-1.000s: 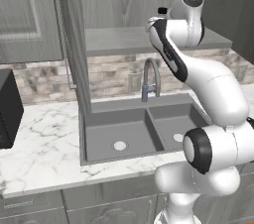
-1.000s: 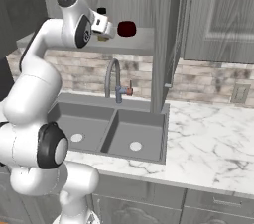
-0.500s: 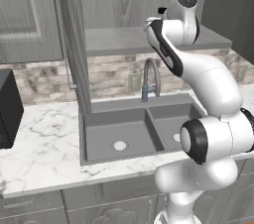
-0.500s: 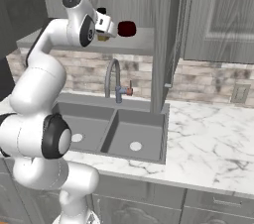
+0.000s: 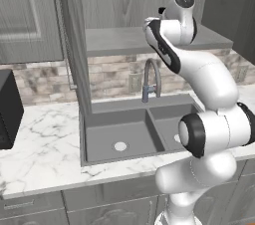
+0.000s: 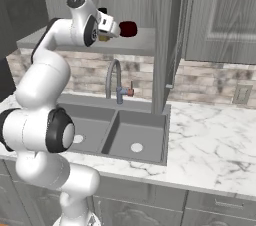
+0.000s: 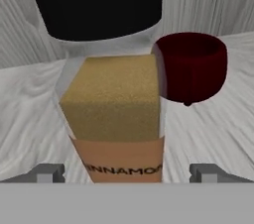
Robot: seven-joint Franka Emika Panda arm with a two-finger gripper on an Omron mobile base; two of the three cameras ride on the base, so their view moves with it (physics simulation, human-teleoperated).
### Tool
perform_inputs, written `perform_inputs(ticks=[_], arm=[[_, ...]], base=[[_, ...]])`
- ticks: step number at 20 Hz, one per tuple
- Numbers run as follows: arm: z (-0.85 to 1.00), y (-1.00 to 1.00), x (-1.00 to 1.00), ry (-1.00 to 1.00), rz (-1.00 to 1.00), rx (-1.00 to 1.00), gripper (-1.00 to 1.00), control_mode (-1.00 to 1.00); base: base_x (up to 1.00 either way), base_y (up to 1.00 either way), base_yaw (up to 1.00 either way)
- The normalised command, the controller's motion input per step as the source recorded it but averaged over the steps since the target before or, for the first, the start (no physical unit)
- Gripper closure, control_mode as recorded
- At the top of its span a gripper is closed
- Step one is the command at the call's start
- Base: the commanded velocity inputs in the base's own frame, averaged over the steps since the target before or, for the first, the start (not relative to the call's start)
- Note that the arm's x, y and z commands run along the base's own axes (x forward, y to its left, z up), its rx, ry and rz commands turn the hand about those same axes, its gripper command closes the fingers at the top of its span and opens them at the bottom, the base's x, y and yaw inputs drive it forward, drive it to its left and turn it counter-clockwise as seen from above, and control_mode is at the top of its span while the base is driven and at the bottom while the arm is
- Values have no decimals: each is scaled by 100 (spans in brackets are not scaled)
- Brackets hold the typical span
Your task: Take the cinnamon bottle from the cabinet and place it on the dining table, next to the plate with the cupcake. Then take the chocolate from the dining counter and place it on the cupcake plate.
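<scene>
The cinnamon bottle stands upright on the grey shelf of the open cabinet. It has amber-brown contents, an orange label and a black cap. My gripper is open, with one fingertip on each side of the bottle's lower part, not touching it. In the right base view the gripper reaches into the cabinet, and only a sliver of the bottle shows behind the hand. The dining table, plate, cupcake and chocolate are out of view.
A dark red round jar stands close beside the bottle on the shelf. The open cabinet door hangs to the right of the hand. Below are a double sink, a faucet and a marble counter. A black appliance sits far left.
The hand has pushed a little further into the cabinet toward the bottle. The gripper has stayed open.
</scene>
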Motion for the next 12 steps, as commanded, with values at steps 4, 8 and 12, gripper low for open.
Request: perform_inputs(ticks=[4, 8, 12], arm=[[-1, 0, 12, 0, 0, 0, -100, -100], [0, 0, 15, 0, -2, 0, -100, -100], [-2, 0, 4, 0, -2, 0, -100, -100]], base=[[0, 0, 0], [0, 0, 0], [0, 0, 0]])
